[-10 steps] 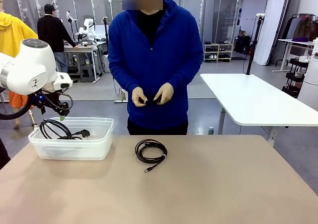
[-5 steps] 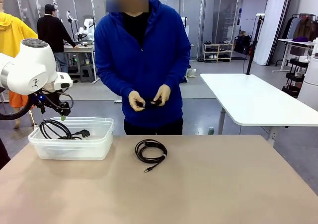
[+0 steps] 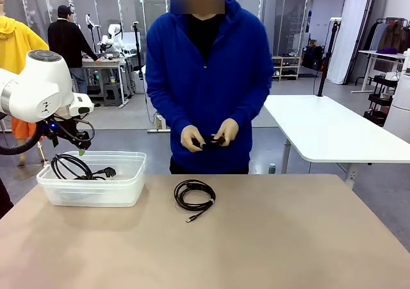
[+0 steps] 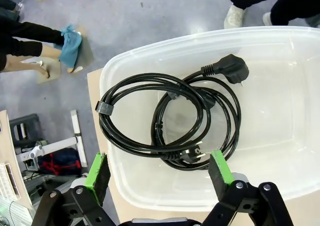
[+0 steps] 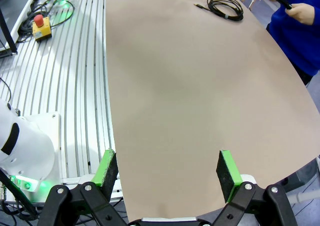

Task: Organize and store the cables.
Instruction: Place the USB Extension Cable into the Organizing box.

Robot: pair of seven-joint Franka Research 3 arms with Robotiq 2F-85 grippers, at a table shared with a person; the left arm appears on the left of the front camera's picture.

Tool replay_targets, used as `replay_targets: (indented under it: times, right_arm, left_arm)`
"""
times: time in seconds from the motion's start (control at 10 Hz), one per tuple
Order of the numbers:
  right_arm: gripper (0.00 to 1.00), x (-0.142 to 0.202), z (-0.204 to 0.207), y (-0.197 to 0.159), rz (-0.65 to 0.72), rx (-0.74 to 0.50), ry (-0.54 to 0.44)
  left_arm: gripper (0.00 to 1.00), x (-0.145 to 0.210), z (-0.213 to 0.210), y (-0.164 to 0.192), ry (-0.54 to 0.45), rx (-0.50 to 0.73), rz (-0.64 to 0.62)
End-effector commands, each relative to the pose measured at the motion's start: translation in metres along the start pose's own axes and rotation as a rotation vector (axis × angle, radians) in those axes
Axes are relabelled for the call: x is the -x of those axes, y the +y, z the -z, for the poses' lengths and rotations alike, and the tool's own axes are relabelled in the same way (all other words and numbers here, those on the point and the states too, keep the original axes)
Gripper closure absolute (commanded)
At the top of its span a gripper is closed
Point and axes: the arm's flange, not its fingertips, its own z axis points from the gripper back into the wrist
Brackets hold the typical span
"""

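Left jaws are wide open with nothing held. Their green pads [image 4: 98, 171] hang over the clear bin [image 4: 150, 50], and two coiled cables [image 4: 150, 78] lie on the bin floor straight below and ahead of them, one ending in a black plug [image 4: 227, 68]. Right jaws are also wide open and empty, low over the near edge of the worktop [image 5: 190, 110]. The loose coil [image 5: 235, 16] lies well ahead of them, at the far end, and well apart from the left jaws too.

We judge the step in hand to be fetching that loose coil [image 3: 195, 206] and binning it.
- Come straight down on one side of the ring, where the strands bunch together, not across the hollow middle.
- Straddle the whole bundle and close right down, because the cord is thin.
- Mind the small connector tail sticking out toward us; it may snag the bin rim, so lift high first.
- Drop it in the bare half of the bin, beside the coils already there.

The person's hands [image 3: 227, 132] hold another small black cable [image 3: 210, 140] beyond the loose coil, so we should stay clear of them.

The worktop is plain tan and matte, flat and uncluttered. A white table [image 3: 327, 129] stands behind it on a grey floor, in an open lab space. A red stop button [image 5: 40, 26] sits on the slatted base off to the side of the right jaws.
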Motion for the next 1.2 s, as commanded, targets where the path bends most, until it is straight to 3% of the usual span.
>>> replay_targets:
  times: [0.0, 0.8, 0.9, 1.1]
  right_arm:
    - [0.00, -0.003, 0.002, 0.000, 0.027, 0.012, -0.002]
    - [0.00, -0.003, 0.002, 0.000, 0.027, 0.012, -0.002]
    - [0.00, -0.003, 0.002, 0.000, 0.027, 0.012, -0.002]
    - [0.00, -0.003, 0.002, 0.000, 0.027, 0.012, -0.002]
  left_arm:
    - [0.00, 0.000, 0.000, 0.001, 0.000, -0.010, 0.003]
    - [0.00, 0.000, 0.000, 0.000, 0.000, 0.000, 0.000]
    - [0.00, 0.012, -0.022, 0.000, -0.003, 0.048, 0.066]
    - [0.00, 0.049, -0.057, 0.017, 0.091, 0.151, 0.252]
